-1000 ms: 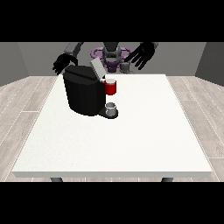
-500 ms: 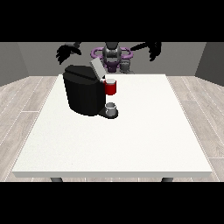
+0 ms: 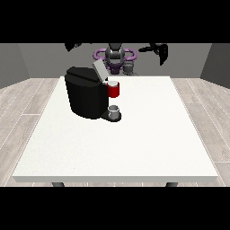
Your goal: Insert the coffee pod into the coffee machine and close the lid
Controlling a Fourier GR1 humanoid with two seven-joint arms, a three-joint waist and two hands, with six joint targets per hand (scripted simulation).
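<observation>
Coffee pod, a small red cylinder with a pale top [image 3: 113,89], sits at the front head of the black box-shaped coffee machine [image 3: 88,95], on the machine's right side as the view shows it. The machine's grey lid [image 3: 99,69] stands tilted open above the pod. Directly below the pod, a small grey cup [image 3: 114,110] rests on the machine's base. The machine stands on the large white table [image 3: 134,143], toward the far left part of it. Behind the machine is the robot's grey and purple torso [image 3: 115,56]. The hand at the view's right [image 3: 161,51] is raised high, well apart from the machine; the hand at the view's left [image 3: 73,46] is raised above the machine. Whether either hand's fingers are open or closed cannot be told.
</observation>
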